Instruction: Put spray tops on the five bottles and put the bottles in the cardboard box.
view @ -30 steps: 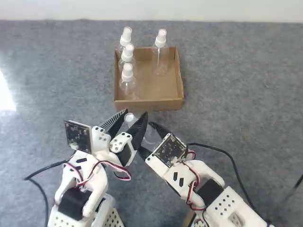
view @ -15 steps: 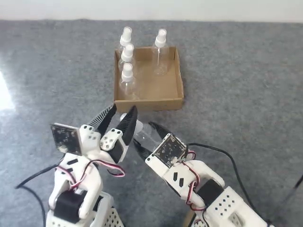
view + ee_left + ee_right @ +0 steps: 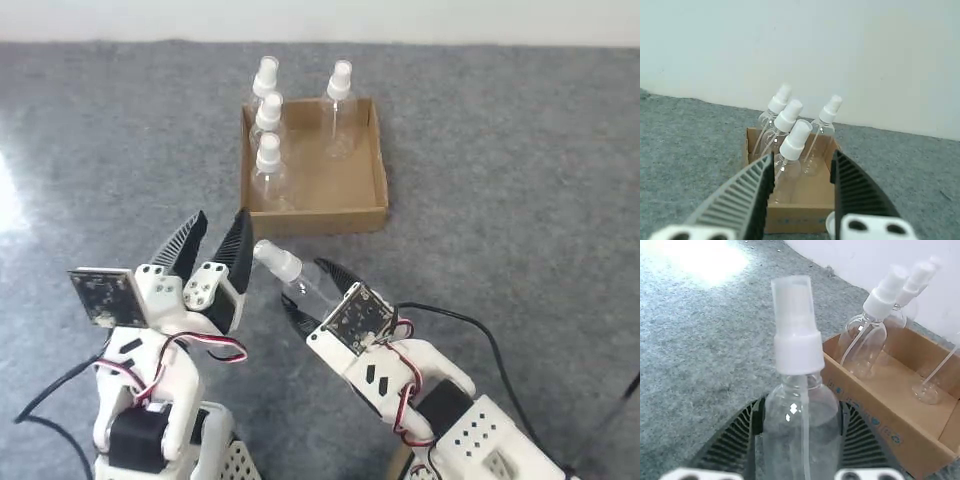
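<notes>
Bottle with spray top (image 3: 800,410) clamped in right gripper (image 3: 312,290), tilted, just in front of cardboard box (image 3: 315,218). Left gripper (image 3: 220,225) jaws partly open, empty, just beside that bottle's top. Four more spray-topped bottles (image 3: 270,170) stand upright inside the box, three along one side.

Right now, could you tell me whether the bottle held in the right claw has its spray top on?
On: a white spray top sits on the neck of the bottle gripped by the right claw.
</notes>
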Tool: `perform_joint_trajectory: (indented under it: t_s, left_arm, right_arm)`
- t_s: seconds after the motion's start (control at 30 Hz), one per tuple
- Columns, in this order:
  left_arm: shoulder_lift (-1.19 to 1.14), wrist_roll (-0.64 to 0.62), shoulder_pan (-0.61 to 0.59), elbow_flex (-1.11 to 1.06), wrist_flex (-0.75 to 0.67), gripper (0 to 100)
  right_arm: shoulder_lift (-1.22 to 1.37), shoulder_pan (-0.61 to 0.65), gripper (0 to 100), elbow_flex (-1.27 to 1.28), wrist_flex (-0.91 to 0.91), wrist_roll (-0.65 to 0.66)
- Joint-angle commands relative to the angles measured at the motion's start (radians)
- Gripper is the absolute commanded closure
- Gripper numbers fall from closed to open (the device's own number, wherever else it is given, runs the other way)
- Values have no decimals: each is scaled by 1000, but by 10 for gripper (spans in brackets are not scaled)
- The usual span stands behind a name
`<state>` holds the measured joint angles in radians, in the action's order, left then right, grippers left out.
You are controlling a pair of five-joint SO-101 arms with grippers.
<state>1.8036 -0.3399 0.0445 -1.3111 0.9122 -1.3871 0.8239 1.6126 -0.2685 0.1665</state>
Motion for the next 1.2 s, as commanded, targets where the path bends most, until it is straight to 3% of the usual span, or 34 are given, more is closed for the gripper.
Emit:
perform_joint_trajectory:
  t_s: [0.0,0.3,0.5,0.77,1.17]
  left_arm:
    - [17,5,-3,-2,-3,830]
    - [15,6,2,-18,-5,830]
    - [14,92,153,-41,-3,833]
    - [14,115,175,-51,-14,880]
    - [14,169,327,-71,-17,885]
  right_arm:
    - [-22,-13,941,-18,25,-8]
    - [-22,-12,941,-52,21,-8]
    - [-22,-7,940,-61,27,-8]
    - [-22,-7,940,-66,25,-8]
    - [-22,-12,940,-60,25,-8]
